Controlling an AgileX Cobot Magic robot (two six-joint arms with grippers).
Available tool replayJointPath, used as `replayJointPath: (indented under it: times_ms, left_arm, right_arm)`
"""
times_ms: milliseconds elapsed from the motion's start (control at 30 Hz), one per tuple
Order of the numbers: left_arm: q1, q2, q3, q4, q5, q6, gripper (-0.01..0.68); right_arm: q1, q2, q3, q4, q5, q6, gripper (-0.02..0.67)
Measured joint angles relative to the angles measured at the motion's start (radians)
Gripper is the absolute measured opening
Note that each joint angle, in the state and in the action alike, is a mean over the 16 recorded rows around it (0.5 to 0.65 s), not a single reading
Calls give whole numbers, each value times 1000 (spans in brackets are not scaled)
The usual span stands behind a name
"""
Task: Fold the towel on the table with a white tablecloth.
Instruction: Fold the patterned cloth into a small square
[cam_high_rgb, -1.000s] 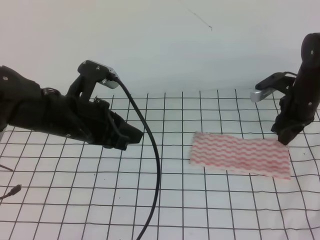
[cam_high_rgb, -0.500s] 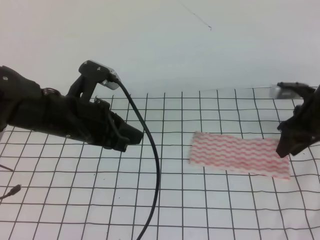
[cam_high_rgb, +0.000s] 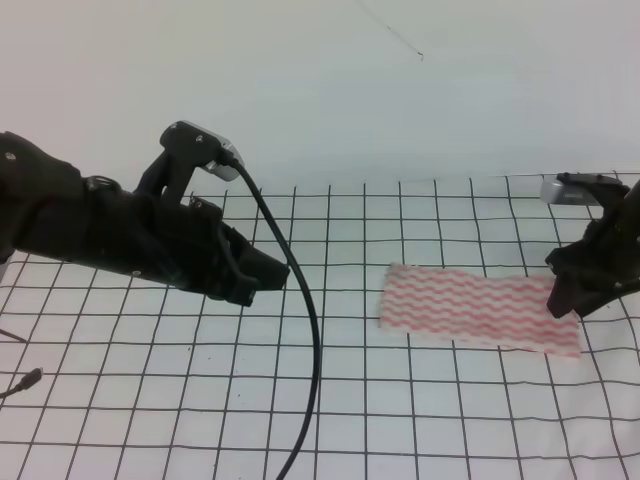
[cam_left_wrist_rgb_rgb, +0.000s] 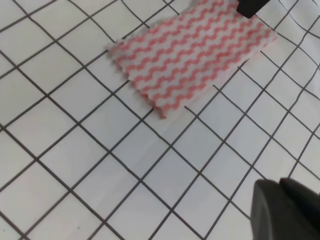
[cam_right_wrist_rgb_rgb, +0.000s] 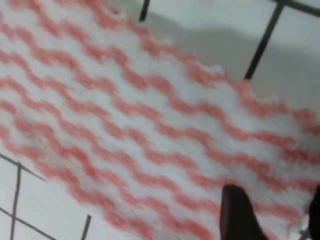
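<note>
The towel, pink-red and white wavy stripes, lies flat on the white tablecloth with its black grid, right of centre. My right gripper sits low over the towel's right end. In the right wrist view the towel fills the frame and the right gripper is open, one dark finger over the cloth. My left gripper hovers left of the towel, apart from it, and looks shut. From the left wrist, the towel lies ahead, with the left gripper's fingers at the bottom right.
A black cable hangs from the left arm down across the table to its front edge. A small dark cable end lies at the far left. A plain white wall rises behind the grid cloth.
My right gripper has come down, from the towel's back right corner to low over its right end. The left arm and the towel have not moved.
</note>
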Motion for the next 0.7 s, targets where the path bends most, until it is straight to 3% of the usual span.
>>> replayJointPath:
  times_ms: [700]
  left_arm:
    - [0, -1, 0, -7, 1, 11, -1]
  right_arm:
    - [0, -3, 0, 95, -17, -60, 128]
